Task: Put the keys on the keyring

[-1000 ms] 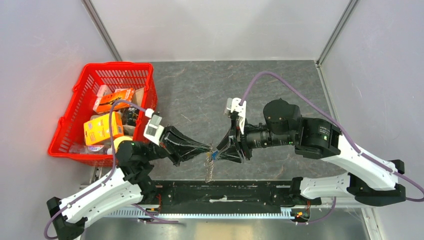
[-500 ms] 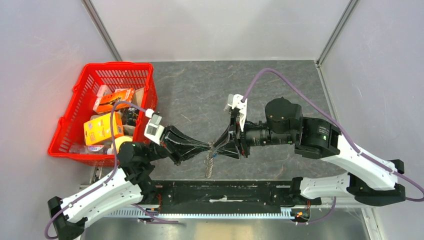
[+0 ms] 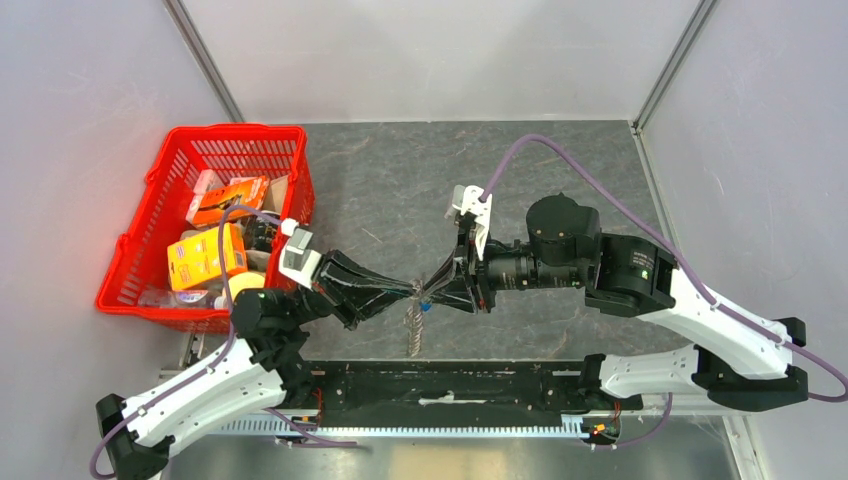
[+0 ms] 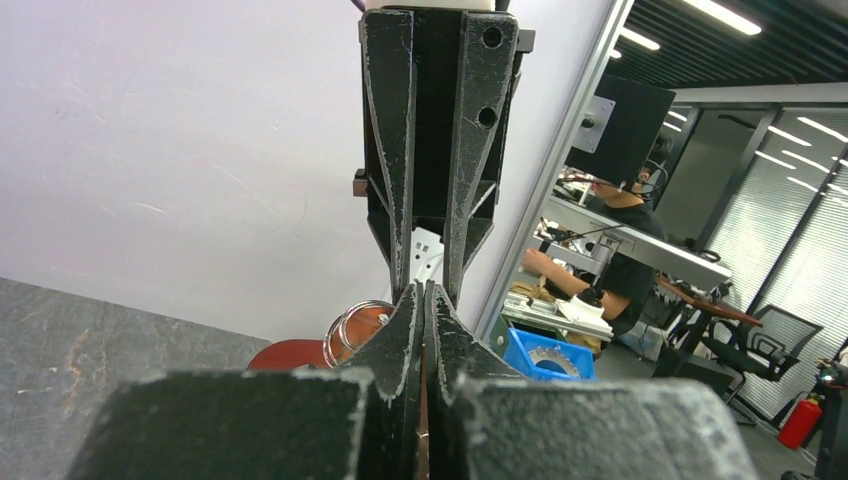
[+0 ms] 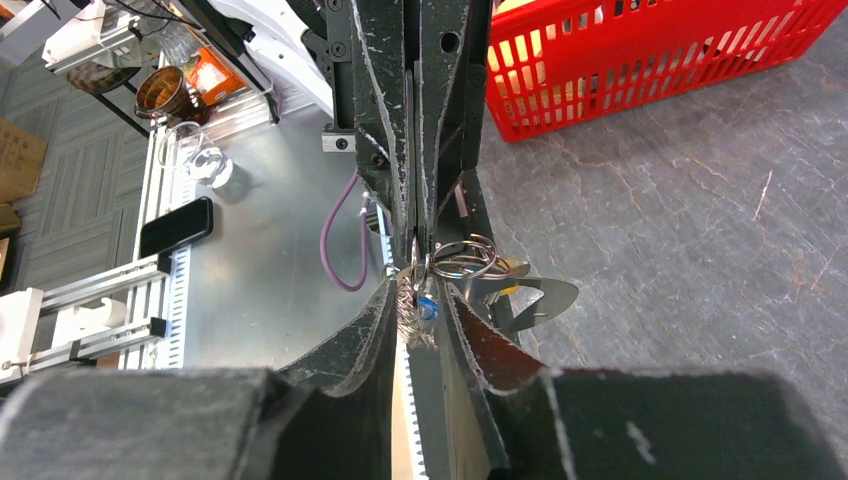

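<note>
The right tool (image 5: 420, 290) has narrowed, part-open around the blue key (image 5: 427, 306); left tool (image 5: 413, 245) clamps the keyring (image 5: 462, 266) tight.

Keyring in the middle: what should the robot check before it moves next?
1. Left gripper shut on the keyring: ok.
2. Blue key sits between the fingers of the right gripper: ok.
3. Right gripper closed on the blue key: not ok, a gap shows.
4. Chain clear of the right gripper: cannot tell, it hangs close by.
5. Yellow key in sight: cannot tell.
</note>
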